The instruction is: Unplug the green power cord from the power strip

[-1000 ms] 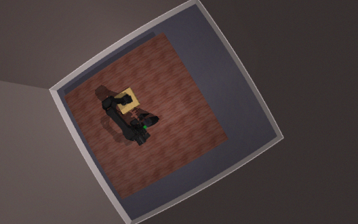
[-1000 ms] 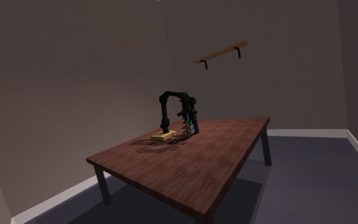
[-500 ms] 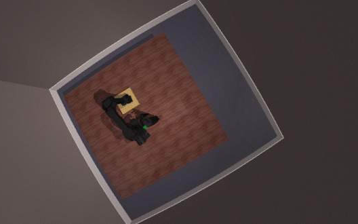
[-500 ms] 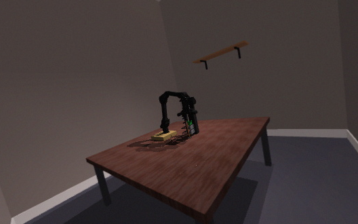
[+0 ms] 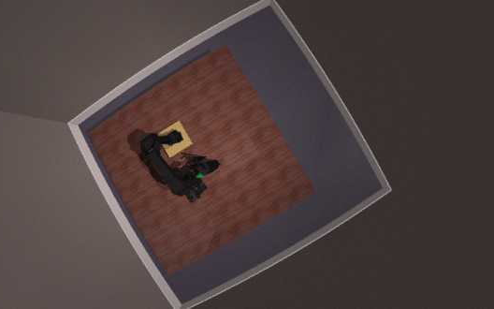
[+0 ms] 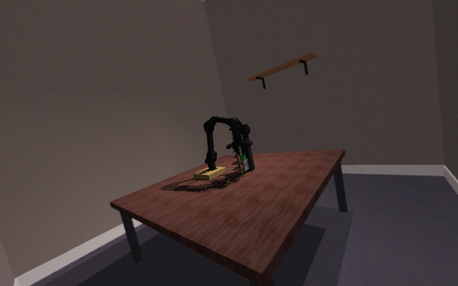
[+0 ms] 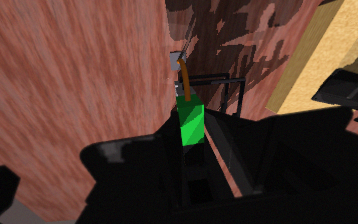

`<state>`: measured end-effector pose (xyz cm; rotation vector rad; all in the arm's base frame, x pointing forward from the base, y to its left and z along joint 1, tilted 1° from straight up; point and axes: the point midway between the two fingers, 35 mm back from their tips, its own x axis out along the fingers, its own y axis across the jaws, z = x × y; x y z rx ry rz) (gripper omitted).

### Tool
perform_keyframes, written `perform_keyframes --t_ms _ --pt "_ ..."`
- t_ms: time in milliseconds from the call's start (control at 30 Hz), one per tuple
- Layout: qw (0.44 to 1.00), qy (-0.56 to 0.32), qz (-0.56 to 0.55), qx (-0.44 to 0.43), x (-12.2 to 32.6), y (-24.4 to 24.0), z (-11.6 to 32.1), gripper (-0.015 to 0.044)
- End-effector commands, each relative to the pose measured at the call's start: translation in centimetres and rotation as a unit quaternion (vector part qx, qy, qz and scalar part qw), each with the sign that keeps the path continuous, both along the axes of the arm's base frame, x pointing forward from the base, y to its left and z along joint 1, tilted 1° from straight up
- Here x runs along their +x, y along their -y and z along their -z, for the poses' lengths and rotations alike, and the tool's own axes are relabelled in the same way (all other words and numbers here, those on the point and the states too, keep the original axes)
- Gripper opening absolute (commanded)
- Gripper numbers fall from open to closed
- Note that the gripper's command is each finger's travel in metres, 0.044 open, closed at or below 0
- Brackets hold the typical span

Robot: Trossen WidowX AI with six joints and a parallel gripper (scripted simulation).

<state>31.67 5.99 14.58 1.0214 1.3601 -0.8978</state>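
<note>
Gripper: the black parallel-jaw gripper was clamped on the bright green block-shaped plug.
Plug: it sat at the dark upright power strip, near the middle of the reddish-brown wooden table.
Cord: a thin orange lead ran from the plug's top.
Nearby: a flat yellow base plate — the arm's mount — lay just beside the strip.
Obstruction: the black gripper body hid the plug's lower end.
Background: a wooden wall shelf hung well apart.

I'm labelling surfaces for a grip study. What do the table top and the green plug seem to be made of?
Table top: wood, apparently reddish-brown with streaky grain and a dull sheen. Plug: probably hard plastic, with flat, even bright-green faces and sharp edges, no texture. The pincer is shut on it.
</note>
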Motion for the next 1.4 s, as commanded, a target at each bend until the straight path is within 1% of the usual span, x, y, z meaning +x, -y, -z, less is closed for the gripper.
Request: perform_keyframes --t_ms 0,567,600,767,1067,1200,1367 --pt "0.999 0.009 0.018 -0.030 0.9 2.8 -0.1 0.0000" --pt "0.999 0.009 0.018 -0.032 1.3 5.6 -0.2 0.0000" --pt "1.000 0.003 0.003 -0.024 0.8 3.8 0.0 0.0026" --pt "1.000 0.003 0.003 -0.024 0.8 3.8 0.0 0.0157" --pt "1.000 0.003 0.003 -0.024 0.8 3.8 0.0 0.0160" --pt "0.999 0.008 0.019 -0.032 0.7 3.8 -1.0 0.0160" --pt "0.999 0.008 0.019 -0.032 0.7 3.8 -1.0 0.0160"
